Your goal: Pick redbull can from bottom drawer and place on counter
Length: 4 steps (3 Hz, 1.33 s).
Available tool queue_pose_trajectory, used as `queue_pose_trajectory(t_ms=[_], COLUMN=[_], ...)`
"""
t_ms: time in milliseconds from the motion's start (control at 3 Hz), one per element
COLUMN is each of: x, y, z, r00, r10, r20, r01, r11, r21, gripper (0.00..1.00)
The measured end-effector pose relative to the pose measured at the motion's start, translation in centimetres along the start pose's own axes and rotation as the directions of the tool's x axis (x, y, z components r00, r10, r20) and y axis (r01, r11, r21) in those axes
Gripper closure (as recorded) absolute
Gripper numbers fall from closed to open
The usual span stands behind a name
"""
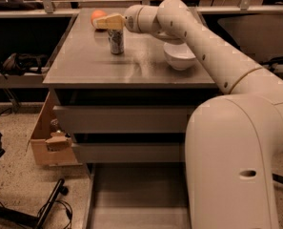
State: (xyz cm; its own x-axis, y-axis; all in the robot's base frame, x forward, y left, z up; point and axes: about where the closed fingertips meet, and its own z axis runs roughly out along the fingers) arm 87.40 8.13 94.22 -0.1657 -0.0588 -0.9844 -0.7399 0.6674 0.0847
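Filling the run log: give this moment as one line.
redbull can: upright on counter | gripper: open at its top | bottom drawer: open

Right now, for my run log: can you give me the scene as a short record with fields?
can: redbull can upright on the counter
gripper: gripper open at the can's top
drawer: bottom drawer pulled open
nearby: white bowl right of the can; orange round object behind it
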Motion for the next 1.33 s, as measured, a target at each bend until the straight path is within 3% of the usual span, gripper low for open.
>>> queue_pose_trajectory(t_ms=[333,667,1000,1333], x=[-6.3,-11.6,-13.4,-13.7], y=[-0.9,-1.6,-0.3,0.4], z=[-3.7,-10.7,-19.0,-25.1], r00=[0.995,0.975,0.939,0.916], r10=[-0.098,-0.180,-0.199,-0.150], r20=[-0.036,-0.131,-0.280,-0.373], r01=[0.098,0.187,0.232,0.237], r11=[0.9952,0.9811,0.9685,0.9510], r21=[-0.003,0.048,0.091,0.199], gripper=[0.00,0.00,0.00,0.00])
